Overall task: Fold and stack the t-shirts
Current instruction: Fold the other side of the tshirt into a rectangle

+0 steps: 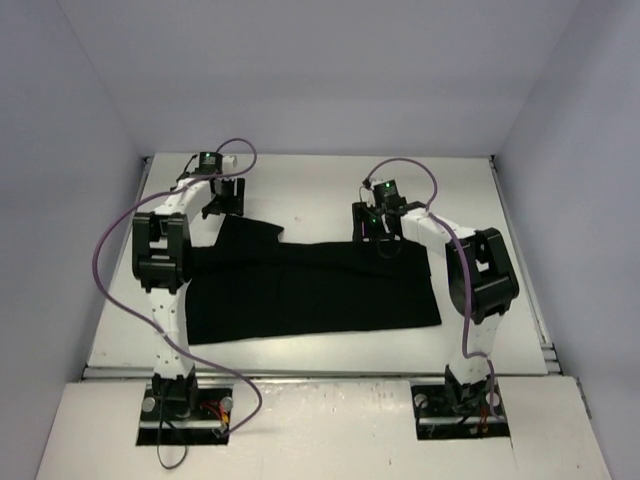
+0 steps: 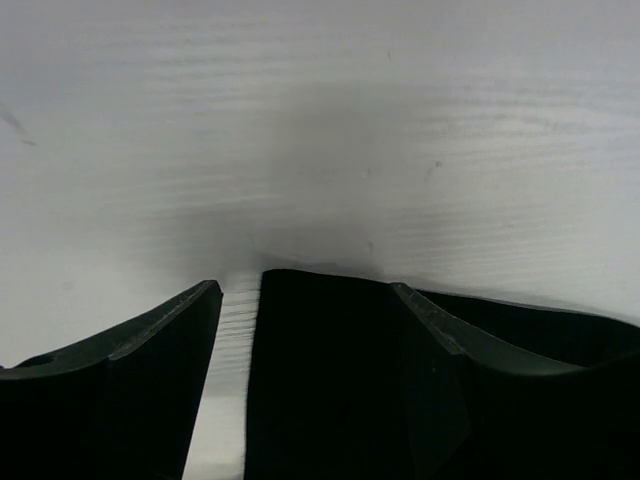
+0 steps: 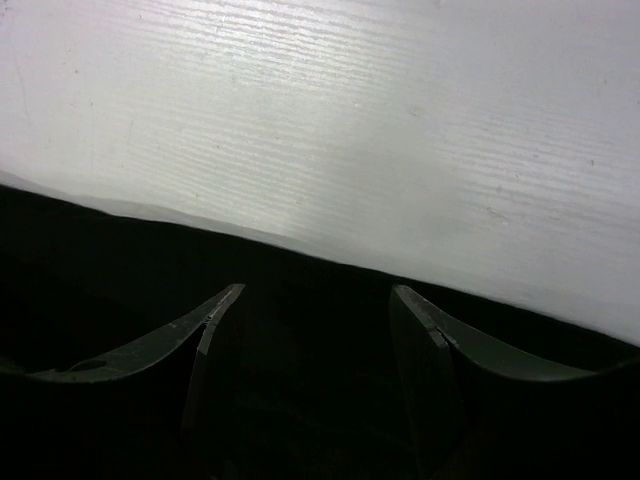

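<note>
- The left gripper (image 1: 222, 203) is down at the far-left end of the black t-shirt (image 1: 310, 290), where a piece of cloth juts out toward the back of the table (image 1: 300, 180).
- In its wrist view the jaws stand well apart. The corner of the cloth lies between them, and a strip of bare table shows beside one jaw. It has hold of nothing.
- The t-shirt lies flat across the middle of the table as a wide, low band running from one arm to the other. The near edge is fairly straight. The far edge steps up at the left end. No logo shows, only plain black.
- The right gripper (image 1: 378, 228) sits low over the far edge of the t-shirt toward its right end. Its jaws are also parted, with dark cloth under and between them and the cloth's edge just beyond the tips. No pinch on the cloth is visible, though the cloth is too dark to show fine folds.
- Step in hand, as I judge it: both arms are lined up along the far edge, ready to take it for a fold toward the near side.
- The next move calls for both sets of jaws to close on the edge together. They should catch every layer, then lift evenly so the band does not skew.
- Containers: no box, bin or basket is in view. The t-shirt rests straight on the table, and no stack has been started.
</note>
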You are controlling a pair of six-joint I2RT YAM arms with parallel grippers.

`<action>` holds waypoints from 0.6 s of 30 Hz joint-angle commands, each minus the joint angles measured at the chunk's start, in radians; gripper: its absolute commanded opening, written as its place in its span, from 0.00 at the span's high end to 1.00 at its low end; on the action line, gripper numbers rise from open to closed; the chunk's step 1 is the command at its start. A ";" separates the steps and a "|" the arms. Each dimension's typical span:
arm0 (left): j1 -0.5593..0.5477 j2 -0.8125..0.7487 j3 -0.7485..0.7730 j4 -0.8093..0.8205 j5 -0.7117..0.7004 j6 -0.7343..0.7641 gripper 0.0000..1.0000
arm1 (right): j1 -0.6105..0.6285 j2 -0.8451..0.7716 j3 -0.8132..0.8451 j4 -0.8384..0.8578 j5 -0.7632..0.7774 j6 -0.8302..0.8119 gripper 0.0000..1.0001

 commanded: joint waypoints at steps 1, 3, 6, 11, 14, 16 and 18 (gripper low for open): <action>-0.011 -0.016 0.027 -0.025 0.009 0.037 0.40 | 0.009 -0.108 -0.014 0.009 -0.014 -0.021 0.44; -0.019 -0.011 0.022 -0.026 -0.003 0.044 0.42 | 0.009 -0.128 -0.024 0.009 -0.013 -0.023 0.44; -0.023 -0.004 0.018 -0.026 -0.028 0.047 0.48 | 0.009 -0.155 -0.035 0.009 -0.008 -0.023 0.44; -0.028 0.012 0.016 -0.043 -0.026 0.048 0.78 | 0.009 -0.192 -0.053 0.009 0.007 -0.018 0.44; -0.031 -0.004 0.001 -0.048 -0.029 0.046 0.98 | 0.009 -0.214 -0.061 0.009 0.014 -0.016 0.44; -0.032 -0.041 0.004 -0.051 -0.025 0.044 1.00 | 0.009 -0.231 -0.064 0.009 0.019 -0.016 0.44; -0.033 -0.095 0.017 -0.053 -0.018 0.044 1.00 | 0.009 -0.245 -0.069 0.007 0.028 -0.017 0.44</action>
